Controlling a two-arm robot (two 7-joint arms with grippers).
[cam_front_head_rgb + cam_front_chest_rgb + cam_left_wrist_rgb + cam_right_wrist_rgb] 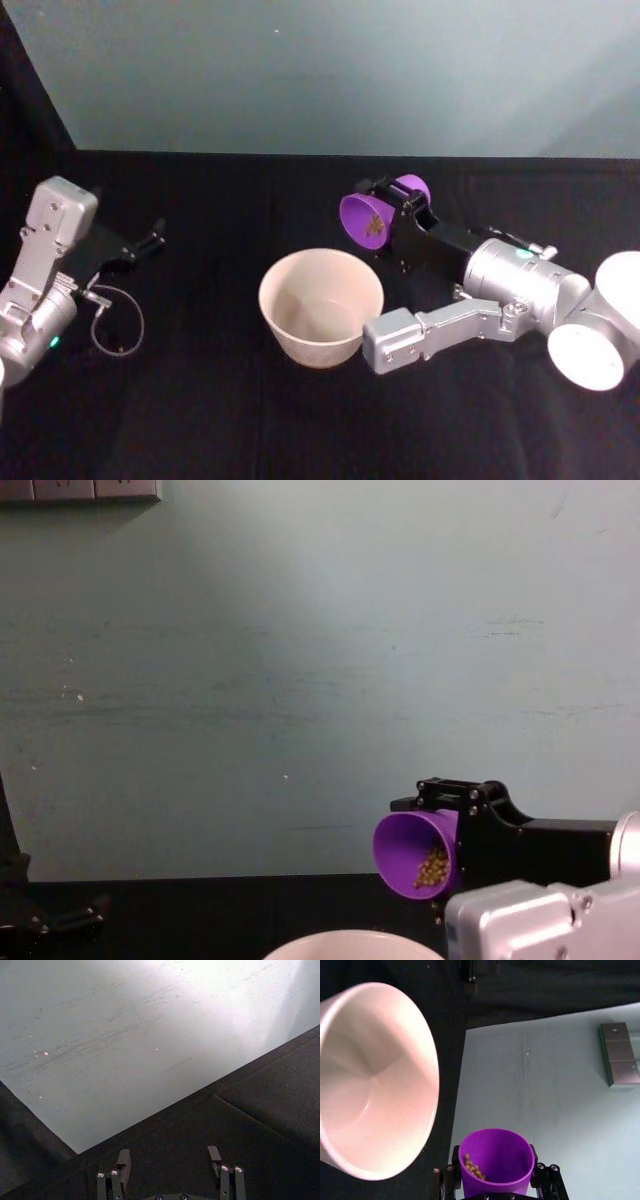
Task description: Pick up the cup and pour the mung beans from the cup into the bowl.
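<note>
The purple cup (375, 216) is tipped on its side in the air, its mouth facing the bowl (320, 305), with mung beans (376, 227) lying against its lower inside wall. My right gripper (400, 215) is shut on the cup (496, 1162), just behind and to the right of the bowl (367, 1080). The pale bowl's inside looks bare. From the chest view the cup (416, 852) hangs above the bowl's rim (352, 944), beans (432, 865) near its lip. My left gripper (150, 240) rests open at the far left; its fingers (123, 1161) stand apart over the black cloth.
A black cloth covers the table (200, 420). A pale green wall (330, 70) stands right behind it. A thin cable loop (115, 320) hangs off the left arm. A grey outlet plate (619, 1055) is on the wall.
</note>
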